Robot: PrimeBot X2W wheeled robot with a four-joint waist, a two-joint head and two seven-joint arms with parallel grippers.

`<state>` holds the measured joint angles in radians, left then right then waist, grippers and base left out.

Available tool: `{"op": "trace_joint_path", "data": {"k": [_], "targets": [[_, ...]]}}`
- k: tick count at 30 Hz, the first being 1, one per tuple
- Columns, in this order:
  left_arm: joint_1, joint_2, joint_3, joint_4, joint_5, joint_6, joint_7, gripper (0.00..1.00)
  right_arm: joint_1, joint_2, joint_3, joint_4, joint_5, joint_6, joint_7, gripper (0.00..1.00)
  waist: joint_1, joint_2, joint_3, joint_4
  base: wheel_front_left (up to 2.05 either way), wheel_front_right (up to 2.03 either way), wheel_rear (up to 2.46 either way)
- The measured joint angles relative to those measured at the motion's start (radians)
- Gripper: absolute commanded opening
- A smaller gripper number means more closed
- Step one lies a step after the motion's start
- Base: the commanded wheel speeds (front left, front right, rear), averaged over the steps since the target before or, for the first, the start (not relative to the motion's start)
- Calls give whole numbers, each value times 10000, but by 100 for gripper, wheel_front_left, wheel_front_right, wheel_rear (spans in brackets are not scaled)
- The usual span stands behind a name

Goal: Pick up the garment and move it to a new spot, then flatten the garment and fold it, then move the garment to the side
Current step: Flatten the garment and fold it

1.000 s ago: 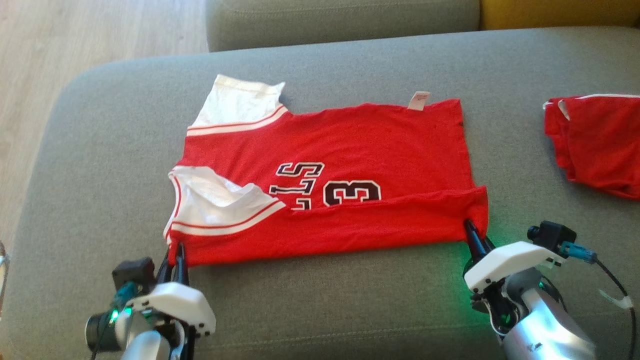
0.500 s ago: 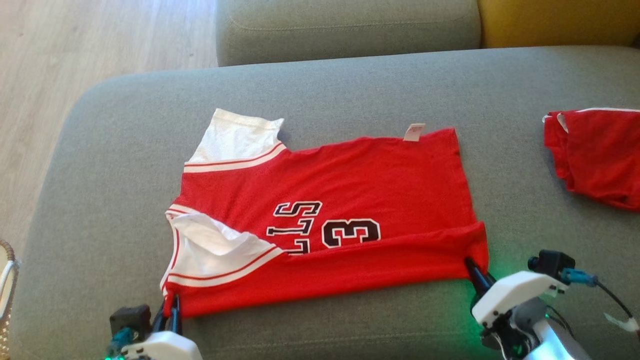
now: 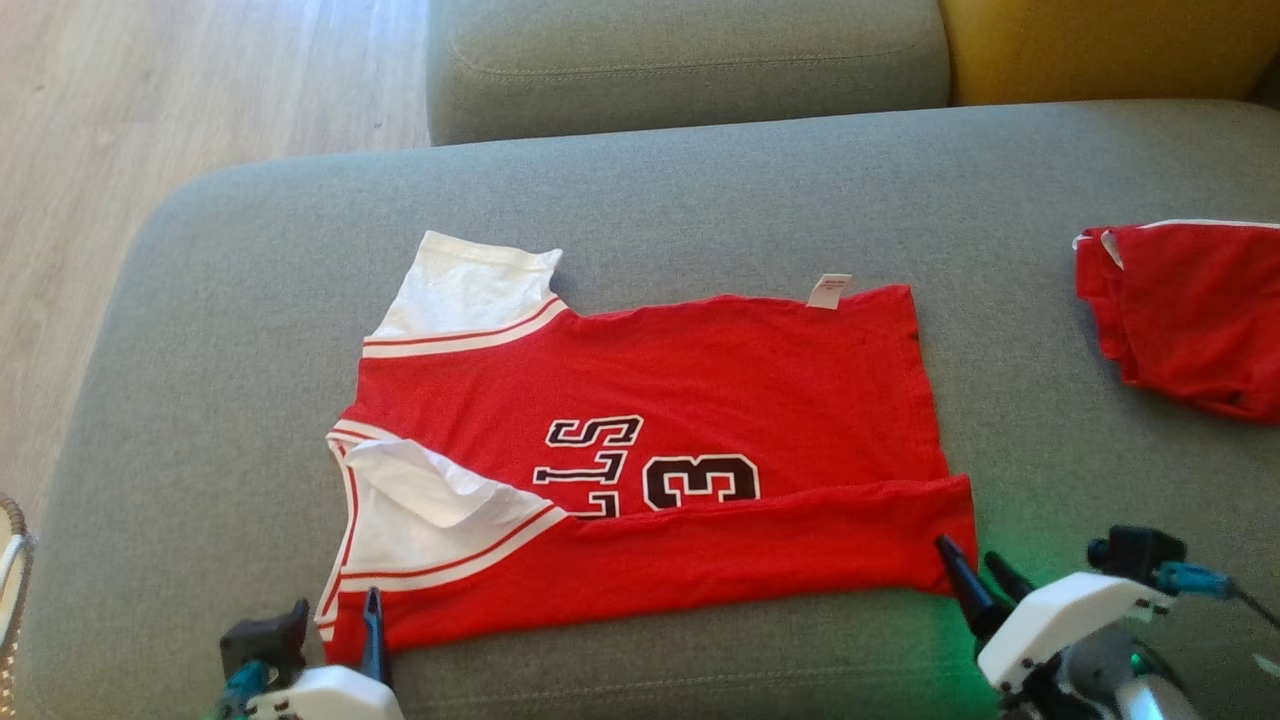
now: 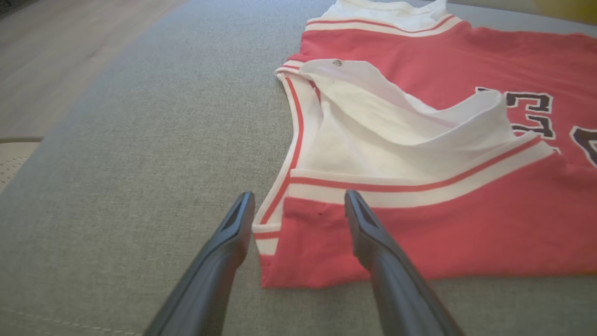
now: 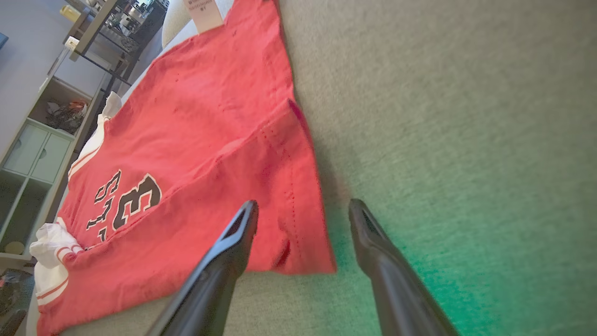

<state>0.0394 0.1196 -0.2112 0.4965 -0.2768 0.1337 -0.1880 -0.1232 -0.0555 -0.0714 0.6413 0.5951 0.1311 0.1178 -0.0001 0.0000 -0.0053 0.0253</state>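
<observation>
Left wrist view: left end effector (image 4: 298, 205) spread, empty, straddling a near corner of the jersey (image 3: 700, 370); right end effector (image 5: 303, 210) likewise at the other corner. The jersey lies flattened on the sofa (image 3: 700, 200), near strip folded over the print. More folds and the move aside seem left.

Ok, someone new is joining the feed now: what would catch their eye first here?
A red jersey with white sleeves and a black 3 lies spread on the grey cushion, its near edge folded over the print. The left pincer and right pincer stand open at its two near corners. A second red garment lies apart toward the cushion's right end.
</observation>
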Motion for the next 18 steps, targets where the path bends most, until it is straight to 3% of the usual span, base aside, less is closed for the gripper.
{"op": "trace_joint_path", "data": {"k": [3,6,16,18], "targets": [[3,-2,27,-36,-2,75,-107,100,183,15,-236,-602,-192,0,221,100,0,0,-11,-17,0,0,0],[-18,25,349,-508,-6,221,-420,100,368,46,-355,-2017,-307,0,307,100,0,0,-11,-38,0,0,0],[-997,673,911,-2683,130,221,-598,100,-137,54,228,-4573,-2130,0,-1003,100,0,0,418,-320,0,0,0],[-1400,922,926,-2719,111,-25,-299,100,-495,54,412,-4811,-2385,0,-1141,100,1,0,661,-405,0,0,0]]}}
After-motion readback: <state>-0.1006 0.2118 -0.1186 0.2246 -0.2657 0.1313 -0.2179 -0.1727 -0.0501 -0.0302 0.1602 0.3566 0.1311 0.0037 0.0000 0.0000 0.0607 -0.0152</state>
